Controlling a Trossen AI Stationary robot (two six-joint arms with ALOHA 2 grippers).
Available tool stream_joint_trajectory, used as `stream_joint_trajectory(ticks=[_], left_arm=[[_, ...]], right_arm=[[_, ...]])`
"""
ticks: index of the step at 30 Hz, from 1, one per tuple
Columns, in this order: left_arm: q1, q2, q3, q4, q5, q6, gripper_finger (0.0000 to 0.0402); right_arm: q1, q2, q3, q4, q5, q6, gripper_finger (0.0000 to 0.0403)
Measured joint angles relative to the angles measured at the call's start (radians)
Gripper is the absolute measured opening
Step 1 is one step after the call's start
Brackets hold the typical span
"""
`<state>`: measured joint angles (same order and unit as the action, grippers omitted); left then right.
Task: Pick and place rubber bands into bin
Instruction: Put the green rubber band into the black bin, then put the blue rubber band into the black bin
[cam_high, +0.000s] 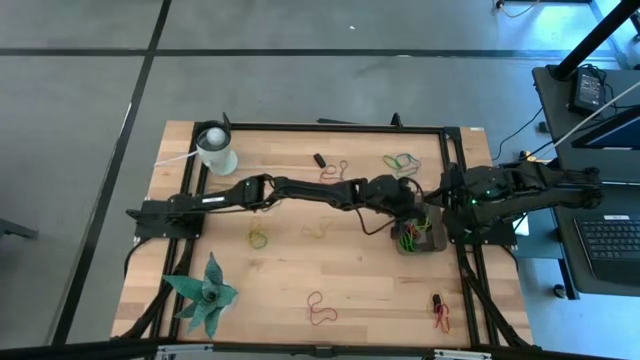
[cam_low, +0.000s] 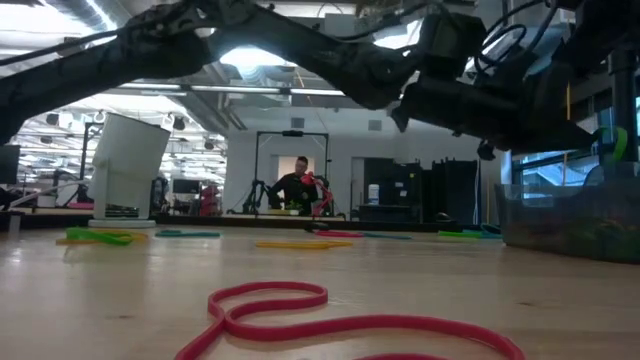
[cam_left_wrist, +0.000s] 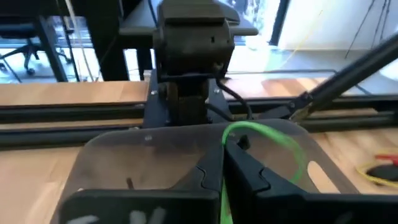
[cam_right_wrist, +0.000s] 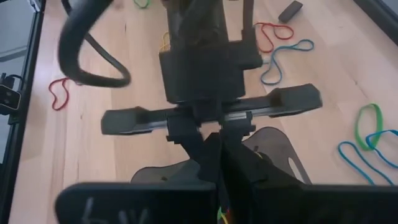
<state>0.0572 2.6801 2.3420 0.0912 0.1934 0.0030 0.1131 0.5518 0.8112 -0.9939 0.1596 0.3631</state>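
Here the bin sits at the right side of the bench, already holding several rubber bands. The left end effector hangs over it, jaws closed on a green band that loops up from between the fingers. The right end effector sits just beside the bin's far right corner, closed and with nothing seen in it. Loose bands lie scattered across the bench, with a white lamp and a teal plant figure at the left.
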Motion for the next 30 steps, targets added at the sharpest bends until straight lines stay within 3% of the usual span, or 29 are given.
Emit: stream_joint_trajectory(ticks=[5, 18, 30], left_arm=[[-0.001, -0.002, -0.003, -0.041, 0.001, 0.042, 0.0018], [0.004, -0.01, 0.015, -0.164, 0.019, 0.007, 0.0134], [-0.004, -0.051, 0.013, -0.34, -0.06, 0.095, 0.0141]], right_arm=[[0.0, 0.0, 0.0, 0.0, 0.0, 0.002, 0.0016], [0.0, 0.0, 0.0, -0.002, 0.017, -0.003, 0.0016], [0.0, 0.0, 0.0, -0.003, 0.016, -0.027, 0.0016]])
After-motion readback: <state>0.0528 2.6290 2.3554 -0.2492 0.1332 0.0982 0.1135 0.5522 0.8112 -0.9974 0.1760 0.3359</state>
